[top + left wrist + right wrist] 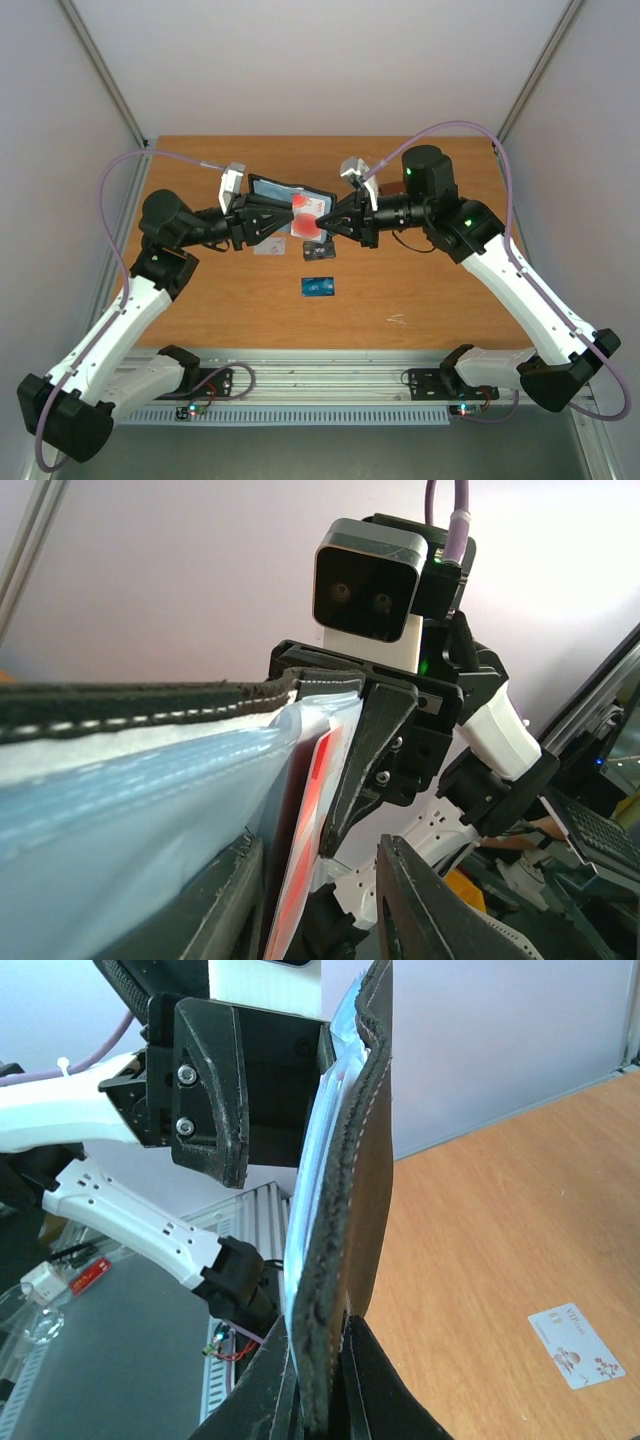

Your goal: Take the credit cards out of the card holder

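Note:
The black card holder [290, 192] with light blue lining is held up in the air between both arms. My right gripper [328, 222] is shut on its edge, and in the right wrist view the jaws [320, 1370] pinch the black cover [350, 1210]. My left gripper [292, 215] is open. In the left wrist view its fingers [318, 850] straddle a red and white card [305, 840] that sticks out of the blue lining [130, 800]. A blue card [319, 286] lies on the table. A pale card [268, 248] and a dark card lie below the holder.
The wooden table [430, 290] is bounded by white walls at the back and sides. A metal rail [320, 385] with the arm bases runs along the near edge. A pale card with small red marks [582, 1345] lies on the wood in the right wrist view.

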